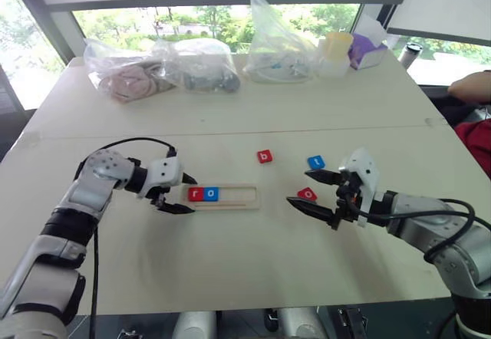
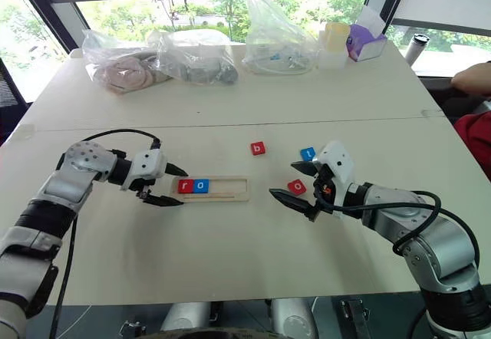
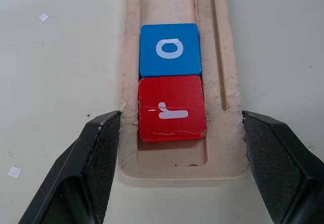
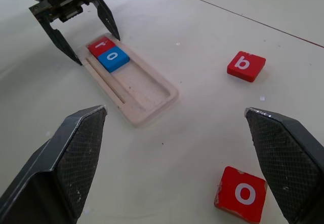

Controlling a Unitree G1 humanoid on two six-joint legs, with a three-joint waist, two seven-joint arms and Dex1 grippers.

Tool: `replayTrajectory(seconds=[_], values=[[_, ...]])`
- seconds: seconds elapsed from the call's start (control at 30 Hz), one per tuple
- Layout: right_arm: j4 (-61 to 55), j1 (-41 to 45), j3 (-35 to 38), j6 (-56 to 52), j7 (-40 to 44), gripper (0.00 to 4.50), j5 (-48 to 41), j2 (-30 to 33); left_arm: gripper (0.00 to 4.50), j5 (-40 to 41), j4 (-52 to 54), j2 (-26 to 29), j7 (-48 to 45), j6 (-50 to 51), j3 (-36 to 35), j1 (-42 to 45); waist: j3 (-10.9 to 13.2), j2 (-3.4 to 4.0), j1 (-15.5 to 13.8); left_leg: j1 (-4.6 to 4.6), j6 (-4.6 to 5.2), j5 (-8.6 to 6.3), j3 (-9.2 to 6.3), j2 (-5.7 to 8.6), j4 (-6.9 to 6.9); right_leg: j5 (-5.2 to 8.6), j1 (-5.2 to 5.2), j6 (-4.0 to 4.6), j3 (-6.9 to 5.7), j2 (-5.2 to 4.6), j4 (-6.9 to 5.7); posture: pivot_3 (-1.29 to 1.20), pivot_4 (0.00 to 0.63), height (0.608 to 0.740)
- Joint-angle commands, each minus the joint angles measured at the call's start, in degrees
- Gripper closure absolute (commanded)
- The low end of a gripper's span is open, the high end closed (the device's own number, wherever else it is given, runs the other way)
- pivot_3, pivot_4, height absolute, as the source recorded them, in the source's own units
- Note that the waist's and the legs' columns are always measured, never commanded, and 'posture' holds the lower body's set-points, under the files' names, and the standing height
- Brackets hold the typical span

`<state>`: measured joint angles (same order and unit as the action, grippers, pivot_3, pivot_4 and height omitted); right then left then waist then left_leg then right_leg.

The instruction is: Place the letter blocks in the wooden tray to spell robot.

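Two letter blocks (image 1: 203, 194) in wooden tray (image 1: 238, 197), left gripper (image 1: 178, 194) spread around its end, right gripper (image 1: 318, 193) released

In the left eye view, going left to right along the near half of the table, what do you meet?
Left end effector → red r block → blue o block, both in the wooden tray → red b block → red o block → right end effector.

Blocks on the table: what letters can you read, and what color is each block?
"r" on the red block, at the end of the wooden tray.
"o" on the blue block, next to it in the tray.
"b" on the red block, loose on the table.
"o" on the red block, loose on the table.
"t" on the blue block, loose on the table.
No other writing can be read.
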<state>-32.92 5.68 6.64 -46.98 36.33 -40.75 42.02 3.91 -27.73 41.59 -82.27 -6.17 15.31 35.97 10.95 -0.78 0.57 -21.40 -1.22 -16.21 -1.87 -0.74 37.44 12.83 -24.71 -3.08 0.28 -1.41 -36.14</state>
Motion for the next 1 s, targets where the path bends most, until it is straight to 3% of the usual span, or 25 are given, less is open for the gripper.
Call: replayTrajectory(seconds=[0.03, 0.3, 0.67, 0.8, 1.0], values=[[-2.87, -0.32, 1.7, 0.7, -0.92, 0.0, -0.32, -0.26, 0.04, -1.53, -2.47, -1.29, 0.18, -1.18, 0.76, 1.17, 0.0, 0.0, -0.03, 0.0, 0.0, 0.0, 0.0, 0.01, 0.03, 0.01, 0.01, -0.03, 0.0, -0.02, 0.0, 0.0, 0.15, 0.74], [-1.84, 1.87, 0.54, -0.8, -3.76, 0.0, 0.64, -0.81, 0.04, -1.63, 1.13, -0.82, 1.38, 1.44, -0.66, -1.18, -0.02, 0.01, 0.03, 0.02, 0.0, 0.0, 0.06, 0.02, 0.16, 0.02, 0.07, -0.02, 0.11, -0.06, -0.01, 0.0, 0.15, 0.74], [9.44, 19.42, -8.8, -11.11, -22.5, 0.0, 8.94, -17.9, 0.04, 3.26, 5.12, 10.4, -3.06, 15.86, -6.68, -3.55, 0.01, -0.03, 0.51, -0.1, 0.07, -0.04, 0.08, -0.25, 0.31, -0.09, -0.18, 0.14, 0.37, 0.43, -0.18, 0.0, 0.15, 0.74], [17.65, 25.46, -13.59, -11.69, -27.63, 0.0, 14.58, -25.38, 0.04, 6.93, 7.12, 12.08, 1.93, 21.76, -13.53, -4.31, 0.01, -0.03, 0.55, -0.11, 0.19, -0.11, 0.14, -0.29, 0.31, -0.09, -0.25, 0.15, 0.42, 0.45, -0.21, 0.0, 0.15, 0.74], [28.74, 30.34, -15.54, -10.15, -32.82, 0.0, 21.83, -32.65, 0.04, 17.14, 25.17, 8.67, 13.91, 35.88, -25.75, -11.38, 0.01, -0.04, 0.4, -0.16, 0.22, -0.13, 0.2, -0.35, 0.32, -0.27, -0.27, 0.13, 0.48, 0.4, -0.18, 0.0, 0.15, 0.74]])
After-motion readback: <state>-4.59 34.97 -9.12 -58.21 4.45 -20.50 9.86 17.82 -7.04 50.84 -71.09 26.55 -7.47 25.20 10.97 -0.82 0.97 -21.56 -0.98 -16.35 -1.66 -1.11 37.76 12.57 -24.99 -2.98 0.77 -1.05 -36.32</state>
